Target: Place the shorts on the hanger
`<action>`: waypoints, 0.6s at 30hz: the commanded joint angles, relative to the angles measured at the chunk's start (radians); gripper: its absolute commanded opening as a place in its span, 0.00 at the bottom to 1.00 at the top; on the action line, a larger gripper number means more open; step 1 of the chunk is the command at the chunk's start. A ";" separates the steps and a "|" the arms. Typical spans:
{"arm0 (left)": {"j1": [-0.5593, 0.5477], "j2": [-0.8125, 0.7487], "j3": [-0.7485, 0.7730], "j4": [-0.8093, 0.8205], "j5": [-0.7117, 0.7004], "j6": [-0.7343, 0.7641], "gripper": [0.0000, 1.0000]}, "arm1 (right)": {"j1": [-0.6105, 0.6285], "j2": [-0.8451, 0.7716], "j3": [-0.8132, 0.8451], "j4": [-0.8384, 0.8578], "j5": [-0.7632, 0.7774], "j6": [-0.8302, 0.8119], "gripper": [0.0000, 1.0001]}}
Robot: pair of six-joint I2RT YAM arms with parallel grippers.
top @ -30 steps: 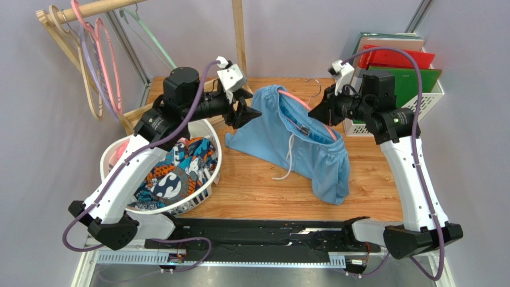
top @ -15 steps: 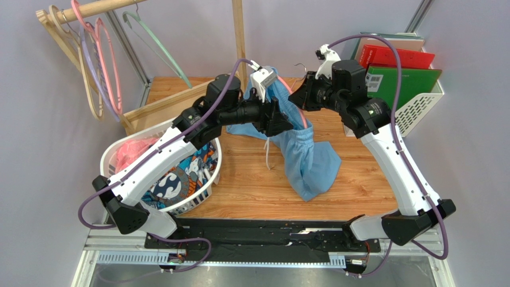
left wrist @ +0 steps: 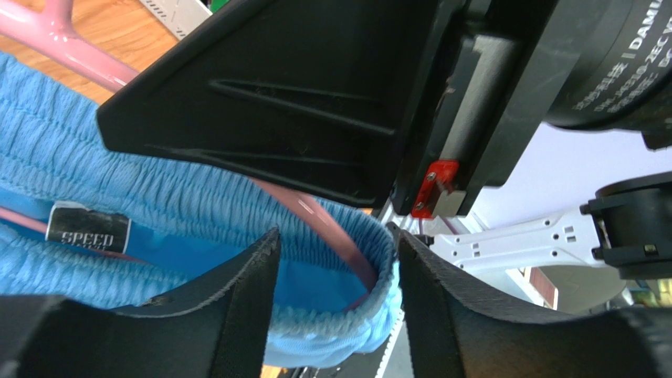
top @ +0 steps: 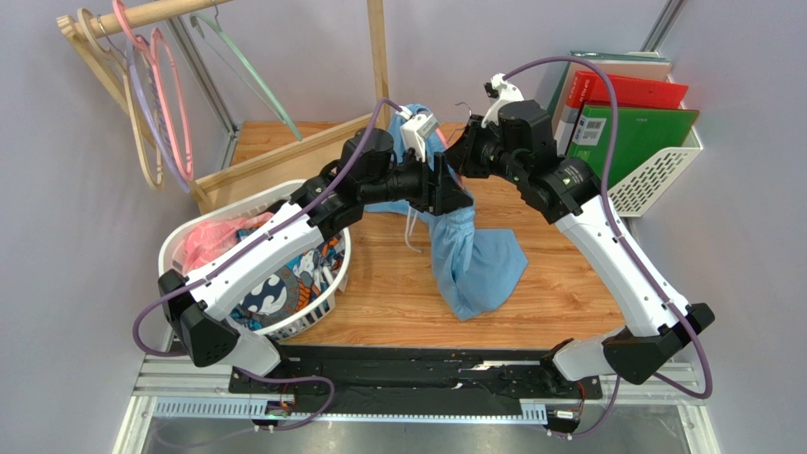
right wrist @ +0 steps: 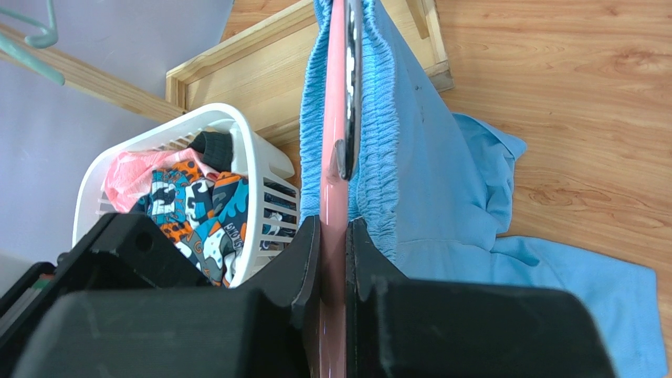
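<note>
The light blue shorts [top: 469, 255] hang bunched from the salmon-pink hanger [right wrist: 337, 118], their lower part resting on the table. My right gripper [top: 457, 156] is shut on the hanger's arm, which runs between its fingers in the right wrist view [right wrist: 334, 224], with the waistband [right wrist: 378, 142] on both sides. My left gripper [top: 453, 189] is right next to it. In the left wrist view its fingers stand apart [left wrist: 335, 236] around the waistband's end [left wrist: 331, 315], where the hanger's end sits inside. The white drawstring [top: 412, 232] dangles on the left.
A white laundry basket [top: 180, 241] at the left holds a pink garment [top: 204, 241] and patterned cloth [top: 275, 284]. Several hangers hang on a rail [top: 142, 95] at the back left. A wooden frame [top: 275, 161] lies behind. A white rack with folders [top: 644, 123] stands at the back right.
My left gripper has swung right from the shorts' left corner to beside my right gripper. The right gripper has moved left with the hanger. The shorts went from spread wide to hanging narrow.
</note>
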 commanded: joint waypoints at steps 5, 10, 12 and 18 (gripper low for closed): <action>0.001 0.029 0.016 0.062 -0.014 -0.055 0.45 | 0.020 0.016 0.077 0.122 0.061 0.103 0.00; 0.009 0.017 -0.003 0.058 -0.018 -0.121 0.19 | 0.023 0.022 0.077 0.128 0.054 0.101 0.00; 0.024 0.016 -0.005 0.048 -0.018 -0.199 0.12 | 0.025 0.022 0.072 0.135 0.037 0.094 0.00; 0.030 0.013 0.039 0.048 0.003 -0.273 0.00 | 0.023 0.005 0.035 0.214 -0.034 0.081 0.39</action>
